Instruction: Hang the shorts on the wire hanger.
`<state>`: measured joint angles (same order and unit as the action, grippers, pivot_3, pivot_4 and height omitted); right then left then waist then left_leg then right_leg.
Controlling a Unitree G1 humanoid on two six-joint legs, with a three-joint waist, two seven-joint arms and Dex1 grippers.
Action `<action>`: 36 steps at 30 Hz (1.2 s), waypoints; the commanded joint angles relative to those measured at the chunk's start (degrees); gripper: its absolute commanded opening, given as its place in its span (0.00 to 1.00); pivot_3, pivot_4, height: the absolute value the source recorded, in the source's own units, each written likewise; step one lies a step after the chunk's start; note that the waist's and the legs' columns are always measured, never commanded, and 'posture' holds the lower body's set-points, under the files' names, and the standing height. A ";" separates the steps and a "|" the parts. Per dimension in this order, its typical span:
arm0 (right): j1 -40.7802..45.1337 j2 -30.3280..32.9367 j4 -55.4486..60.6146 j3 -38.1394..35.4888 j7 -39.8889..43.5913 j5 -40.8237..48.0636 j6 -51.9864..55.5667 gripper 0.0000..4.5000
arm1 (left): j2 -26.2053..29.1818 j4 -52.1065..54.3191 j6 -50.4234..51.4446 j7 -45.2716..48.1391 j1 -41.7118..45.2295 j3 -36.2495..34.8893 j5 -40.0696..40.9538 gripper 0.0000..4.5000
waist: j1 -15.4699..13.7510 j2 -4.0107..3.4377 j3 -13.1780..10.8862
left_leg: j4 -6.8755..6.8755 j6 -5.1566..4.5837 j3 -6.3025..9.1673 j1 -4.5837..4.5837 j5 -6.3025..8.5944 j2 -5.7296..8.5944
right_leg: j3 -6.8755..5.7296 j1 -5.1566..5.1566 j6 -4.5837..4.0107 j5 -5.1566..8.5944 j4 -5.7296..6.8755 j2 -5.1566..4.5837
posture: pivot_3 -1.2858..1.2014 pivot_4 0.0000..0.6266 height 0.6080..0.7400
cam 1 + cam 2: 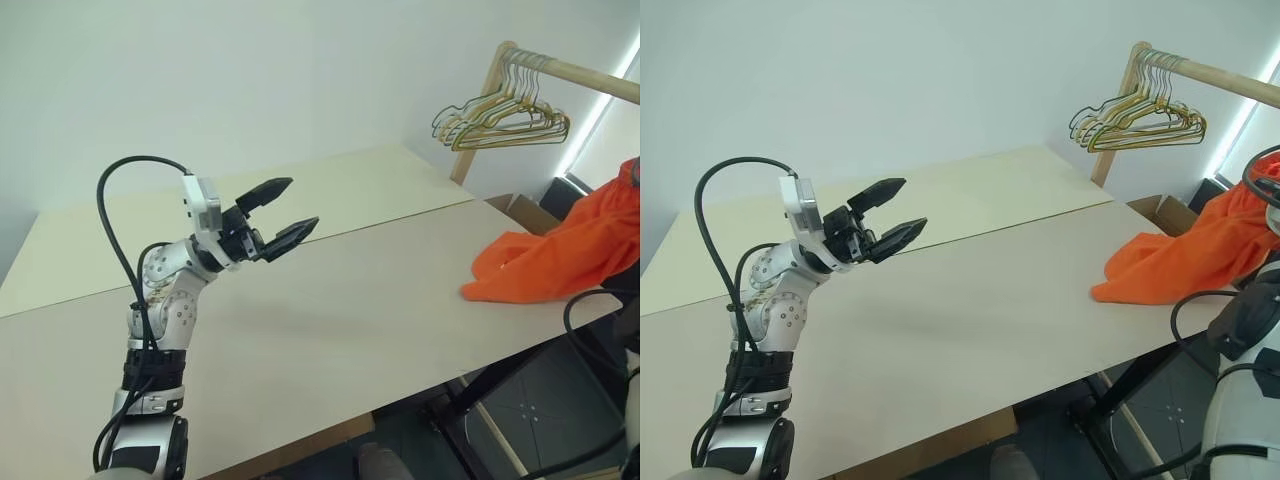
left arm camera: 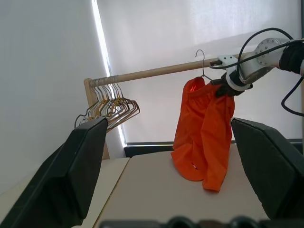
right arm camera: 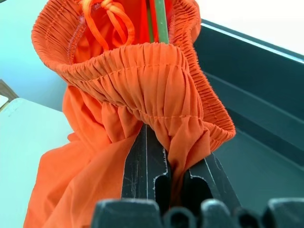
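Observation:
The bright orange shorts hang by their gathered waistband from the wire hanger, whose hook stands free above the wooden rail. Their lower end lies on the table's right edge. In the right wrist view the hanger's green wire runs down inside the waistband. My right gripper is shut on the waistband's elastic edge; it also shows pinching the shorts just under the rail. My left gripper is open and holds nothing, raised over the table's left half, far from the shorts.
A bunched cluster of gold and green hangers hangs at the rail's far end by its wooden post. Two pale tabletops meet at a seam. A cardboard box sits beyond the table's far right corner.

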<state>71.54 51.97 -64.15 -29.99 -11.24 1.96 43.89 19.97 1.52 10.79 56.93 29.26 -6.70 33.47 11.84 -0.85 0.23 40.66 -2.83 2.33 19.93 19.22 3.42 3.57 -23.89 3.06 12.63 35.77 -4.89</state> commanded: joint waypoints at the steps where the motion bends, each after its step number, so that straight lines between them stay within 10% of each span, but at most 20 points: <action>1: 2.29 1.40 -2.27 -1.42 -1.94 2.78 -3.15 0.00 | 0.60 1.46 -1.14 -0.19 0.81 -0.12 -0.04 0.99 | -0.01 0.00 0.00 | 0.00 -0.02 -0.03 -0.01 0.01 0.00 | 0.03 0.00 0.01 0.00 -0.01 0.00 | 0.43 0.00 1.00; 26: 3.02 0.52 -3.09 1.21 -6.88 7.56 1.84 0.00 | 0.97 4.86 -0.21 2.47 -1.25 -0.99 6.04 0.99 | -0.28 0.02 -0.07 | 0.00 -0.40 -0.78 -0.49 0.24 -0.11 | 0.37 0.42 0.38 -0.15 -0.36 0.13 | 0.44 0.00 1.00; 36: 2.30 0.41 -3.25 3.71 -7.21 6.27 0.52 0.69 | 0.92 4.92 -0.85 2.73 -1.41 -0.83 6.23 1.00 | -0.38 0.00 -0.09 | -0.08 -0.52 -0.81 -0.72 0.32 -0.11 | 0.41 0.81 0.56 -0.27 -0.76 0.15 | 0.44 0.00 1.00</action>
<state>73.28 52.23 -69.03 -27.44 -18.57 8.99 45.79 20.60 4.76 10.46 59.54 27.25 -6.58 38.58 11.46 -0.85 0.14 40.58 -3.35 1.52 19.21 19.53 3.31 3.99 -23.08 3.62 12.36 35.01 -4.74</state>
